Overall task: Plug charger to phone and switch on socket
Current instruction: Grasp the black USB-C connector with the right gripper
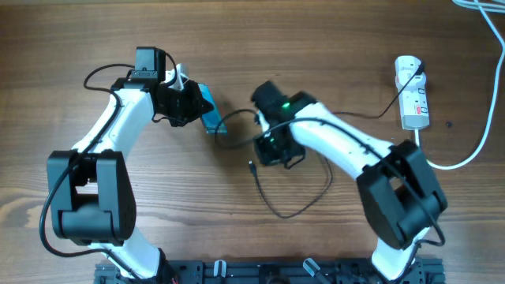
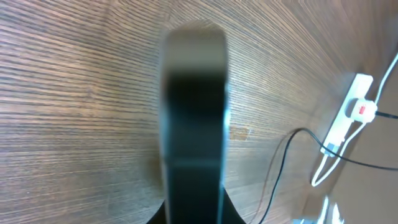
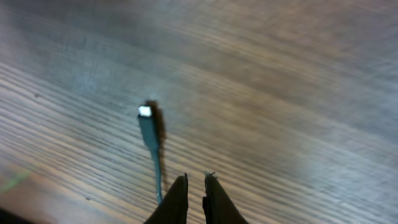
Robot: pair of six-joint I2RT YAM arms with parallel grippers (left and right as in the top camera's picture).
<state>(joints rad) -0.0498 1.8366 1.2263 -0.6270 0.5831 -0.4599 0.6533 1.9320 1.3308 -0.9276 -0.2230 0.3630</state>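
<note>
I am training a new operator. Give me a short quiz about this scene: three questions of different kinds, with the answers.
1. True or false: the charger tip is plugged into the phone.
2. Where is the socket? A: between the arms. B: at the far right. C: under the left arm.
3. Fill in: the left gripper holds the ____.
Key: 1 false; 2 B; 3 phone.

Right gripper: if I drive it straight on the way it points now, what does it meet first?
Most likely bare table, though depth is unclear. The right gripper points out over the wood, and the charger's plug tip lies off to one side, so it should miss it.
</note>
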